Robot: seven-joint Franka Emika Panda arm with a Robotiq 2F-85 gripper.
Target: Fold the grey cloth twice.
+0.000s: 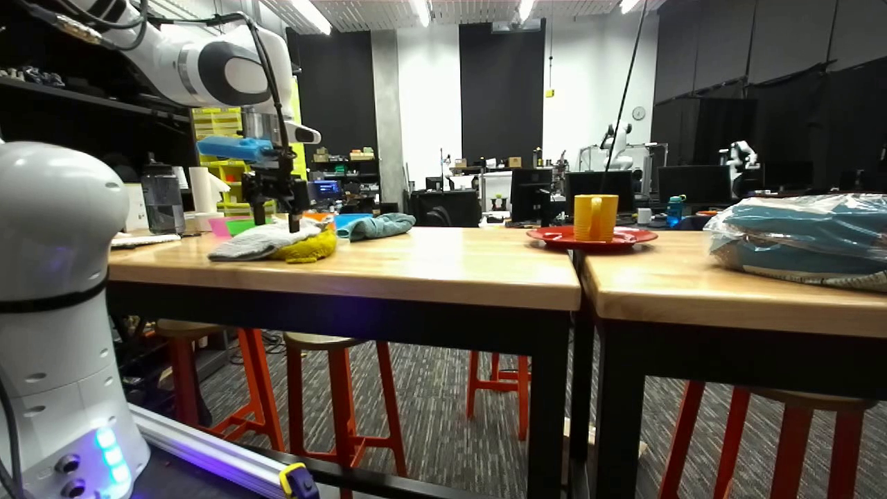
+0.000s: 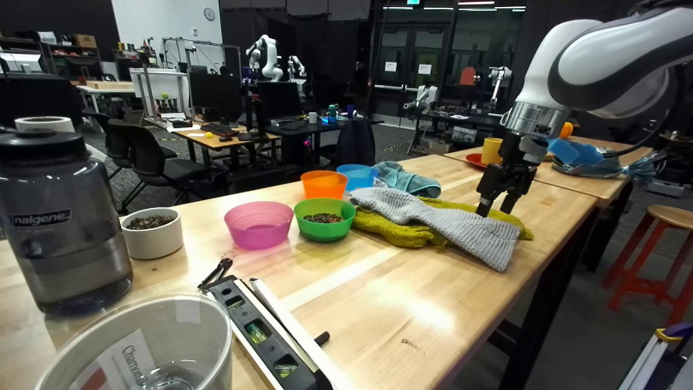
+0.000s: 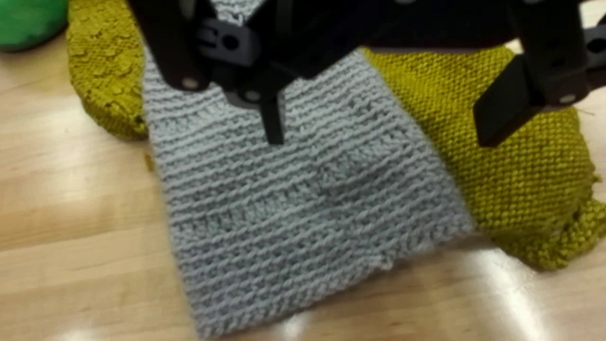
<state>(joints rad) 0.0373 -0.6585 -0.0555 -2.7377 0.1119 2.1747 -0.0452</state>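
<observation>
Wrist view: the gripper [image 3: 383, 137] has its fingers [image 3: 503, 105] wide apart, one seen against the grey cloth [image 3: 293, 203], the other against the mustard cloth [image 3: 525, 180] at three o'clock; contact with fabric cannot be told. An exterior view adds what the wrist view crops: the long outline of the grey cloth, a strip lying from ten to four o'clock across the mustard cloth on the table [image 2: 390, 292], with a teal cloth [image 2: 410, 183] at eleven and a green bowl [image 2: 325, 232], holding dark pieces [image 2: 323, 218], at nine. An exterior view also includes the arm's base [image 1: 69, 402], outside the wrist frame. The grey cloth is closely ribbed knit, nearly straight-edged at six o'clock; the mustard cloth, pebbled knit of lobed outline; the table, smooth pale wood.
</observation>
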